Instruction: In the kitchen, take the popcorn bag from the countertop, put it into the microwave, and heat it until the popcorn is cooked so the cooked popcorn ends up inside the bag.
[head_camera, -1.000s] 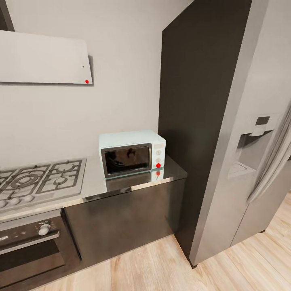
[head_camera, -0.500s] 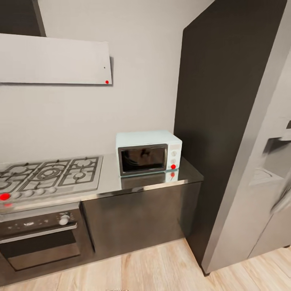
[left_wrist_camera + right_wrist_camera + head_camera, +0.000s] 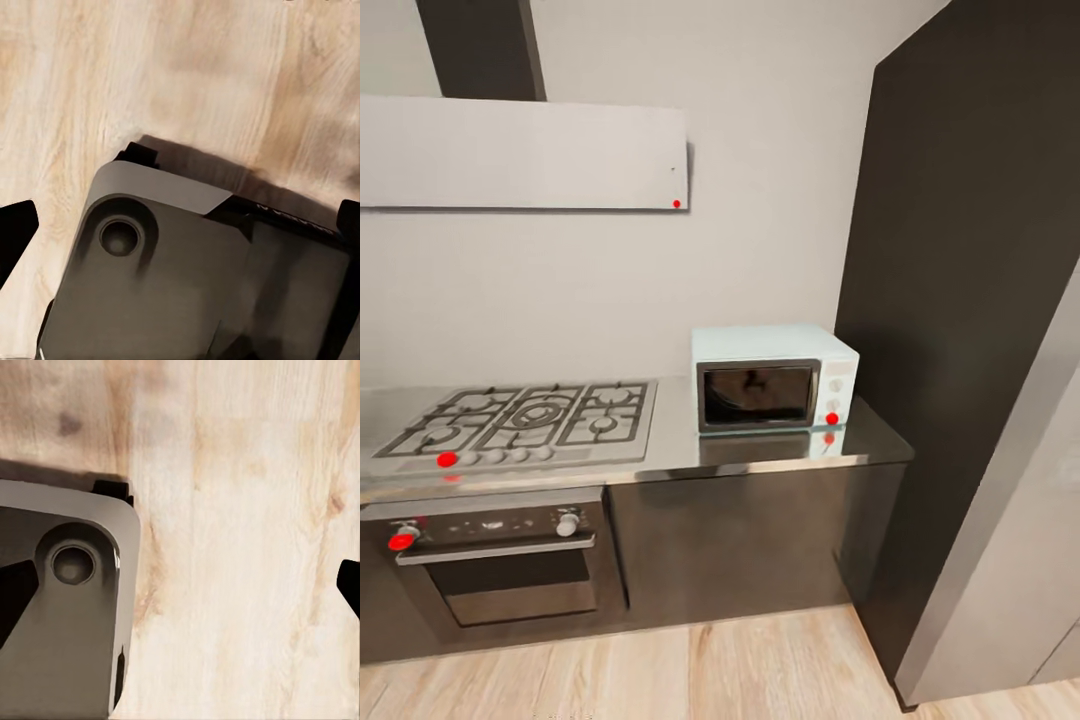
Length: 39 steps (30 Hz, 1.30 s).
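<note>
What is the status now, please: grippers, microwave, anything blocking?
Both grippers wide open, empty, pointing at wood floor. Microwave on countertop, door shut, right of hob. Nothing in front of it.

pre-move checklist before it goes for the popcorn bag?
1. Microwave located on countertop, beside the gas hob: ok.
2. Microwave door shut, must open before loading: not ok.
3. Popcorn bag located: not ok, not on the counter stretch in the head view.
4. Left gripper open, nothing between fingers: ok.
5. Right gripper open, nothing between fingers: ok.
6. Both wrist cameras face wood floor; arms not raised: ok.
</note>
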Motion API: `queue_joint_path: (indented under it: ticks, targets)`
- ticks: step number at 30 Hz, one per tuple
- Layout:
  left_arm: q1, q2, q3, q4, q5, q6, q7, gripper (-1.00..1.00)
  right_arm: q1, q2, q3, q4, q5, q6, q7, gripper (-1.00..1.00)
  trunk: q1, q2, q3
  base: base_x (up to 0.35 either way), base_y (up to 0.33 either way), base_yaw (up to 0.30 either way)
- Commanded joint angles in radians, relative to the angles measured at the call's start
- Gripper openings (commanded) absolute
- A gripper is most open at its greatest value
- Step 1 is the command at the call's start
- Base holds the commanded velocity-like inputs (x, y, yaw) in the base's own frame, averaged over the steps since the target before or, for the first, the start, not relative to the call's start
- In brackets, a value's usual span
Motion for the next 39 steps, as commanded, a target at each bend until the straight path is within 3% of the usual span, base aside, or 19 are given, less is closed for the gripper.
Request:
queue_joint_path:
  ticks: [1,9,19,29,39]
  targets:
    - [-0.001,0.0,-0.008,0.0,0.008,-0.002,0.004,1.0,-0.001,0.0,-0.004,0.003,0.01,-0.01,0.002,1.0,0.0,-0.001,-0.001,0.0,0.0,0.27]
    - [0.0,-0.009,-0.009,0.0,0.008,-0.002,0.004,1.0,-0.001,0.0,-0.005,0.003,0.003,-0.018,0.002,1.0,0.0,-0.001,-0.001,0.0,0.0,0.245]
    - [0.0,-0.01,-0.009,0.0,0.015,-0.005,0.005,1.0,-0.001,0.0,-0.001,0.003,-0.006,-0.015,0.0,1.0,0.0,-0.001,-0.001,0.0,-0.008,0.015]
    - [0.0,-0.008,-0.009,0.0,0.008,-0.004,0.004,1.0,-0.001,0.0,-0.002,0.003,-0.006,-0.004,0.001,1.0,0.0,-0.001,-0.001,0.079,-0.258,0.003]
    - [0.0,-0.007,-0.008,0.0,0.008,-0.005,0.004,1.0,-0.001,0.0,-0.008,0.003,-0.007,-0.005,0.001,1.0,0.0,-0.001,-0.001,0.08,-0.22,0.186]
